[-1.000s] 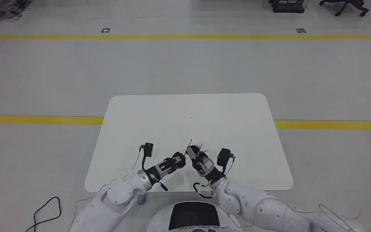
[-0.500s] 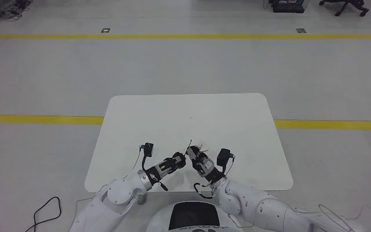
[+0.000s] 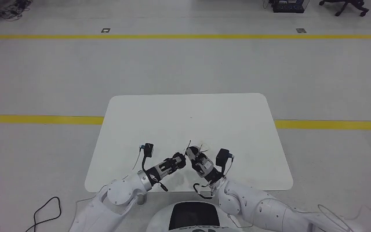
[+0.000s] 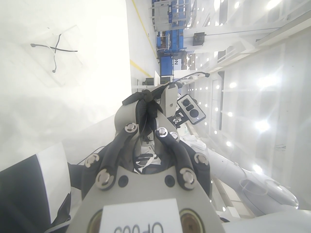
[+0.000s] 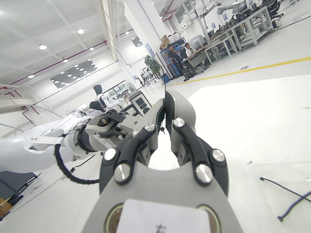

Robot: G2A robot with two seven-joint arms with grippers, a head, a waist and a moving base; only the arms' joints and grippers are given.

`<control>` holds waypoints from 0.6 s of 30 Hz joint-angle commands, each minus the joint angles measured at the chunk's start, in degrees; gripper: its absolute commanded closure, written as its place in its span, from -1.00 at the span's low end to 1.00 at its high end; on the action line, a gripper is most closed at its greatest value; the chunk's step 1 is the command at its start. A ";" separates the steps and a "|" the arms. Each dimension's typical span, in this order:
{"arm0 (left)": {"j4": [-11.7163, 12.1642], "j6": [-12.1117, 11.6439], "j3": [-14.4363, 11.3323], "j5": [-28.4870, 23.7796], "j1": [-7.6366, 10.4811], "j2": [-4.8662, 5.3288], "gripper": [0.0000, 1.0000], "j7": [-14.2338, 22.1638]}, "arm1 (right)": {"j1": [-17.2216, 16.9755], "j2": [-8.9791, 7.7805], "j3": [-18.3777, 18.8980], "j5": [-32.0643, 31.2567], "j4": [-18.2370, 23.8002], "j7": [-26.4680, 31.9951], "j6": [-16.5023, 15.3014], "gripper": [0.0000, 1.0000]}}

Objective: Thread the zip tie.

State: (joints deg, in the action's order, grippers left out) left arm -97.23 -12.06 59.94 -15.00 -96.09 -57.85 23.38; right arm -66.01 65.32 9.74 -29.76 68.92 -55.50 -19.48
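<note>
Both grippers meet above the white table's (image 3: 191, 116) near edge. In the right wrist view my right gripper (image 5: 165, 101) is shut on a thin black zip tie (image 5: 165, 87), whose tail pokes out past the fingertips. The tail also shows as a fine line in the top view, zip tie (image 3: 189, 143). In the left wrist view my left gripper (image 4: 145, 99) is shut on the zip tie's (image 4: 143, 124) other end, a black strand running between its pads. From above, the left gripper (image 3: 180, 160) and right gripper (image 3: 191, 154) almost touch tip to tip.
Two spare black zip ties (image 4: 54, 49) lie crossed on a clear plastic sheet on the table beyond the grippers; the right wrist view has the spare ties (image 5: 289, 192) beside the gripper. The table's far half (image 3: 191, 110) is bare.
</note>
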 commanded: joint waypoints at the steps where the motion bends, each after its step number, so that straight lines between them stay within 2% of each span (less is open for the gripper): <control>1: 0.00 0.02 -0.03 0.04 -0.01 0.01 1.00 0.00 | -0.02 0.02 0.00 -0.14 -0.01 0.16 0.00 1.00; 18: 0.16 -0.03 -0.15 -0.22 0.03 0.06 1.00 -0.10 | 0.05 0.21 0.00 0.23 -1.05 0.01 0.00 1.00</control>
State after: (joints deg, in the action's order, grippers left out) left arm -97.05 -12.07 59.84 -15.28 -96.06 -57.79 23.23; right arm -65.96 65.52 9.74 -29.51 67.93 -55.43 -19.48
